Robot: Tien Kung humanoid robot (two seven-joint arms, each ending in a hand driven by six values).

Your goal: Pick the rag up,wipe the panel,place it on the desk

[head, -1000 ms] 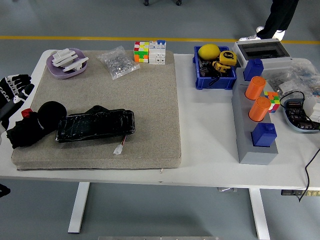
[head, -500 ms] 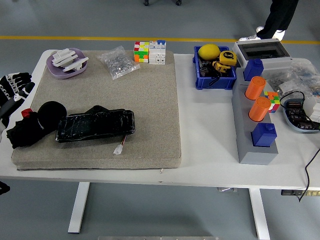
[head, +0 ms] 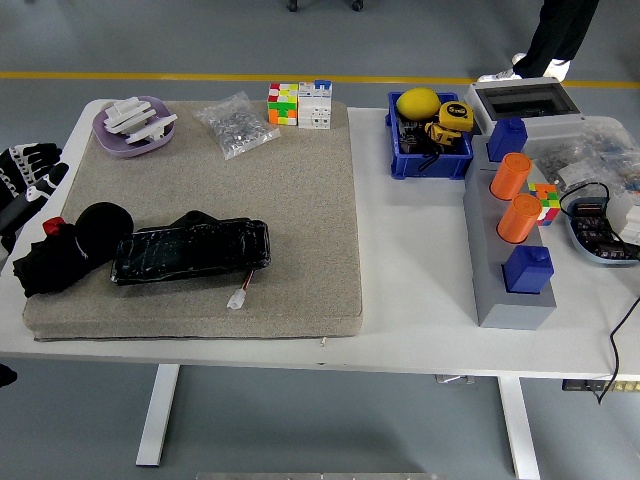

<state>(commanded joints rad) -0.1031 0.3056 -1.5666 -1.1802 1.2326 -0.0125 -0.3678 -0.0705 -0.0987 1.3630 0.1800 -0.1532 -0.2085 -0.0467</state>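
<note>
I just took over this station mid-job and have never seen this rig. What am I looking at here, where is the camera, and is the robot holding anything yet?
This is one view from the robot's head camera, looking forward and down over a white table. The robot is a humanoid with five-fingered hands. Only its left hand, in a black and white glove, shows at the left edge, beside the table and holding nothing. The right hand is out of view.

On the grey mat lies the black panel, with a dark rag bunched at its left end. Neither has been touched yet. Farther back are a purple bowl and a blue bin.
</note>
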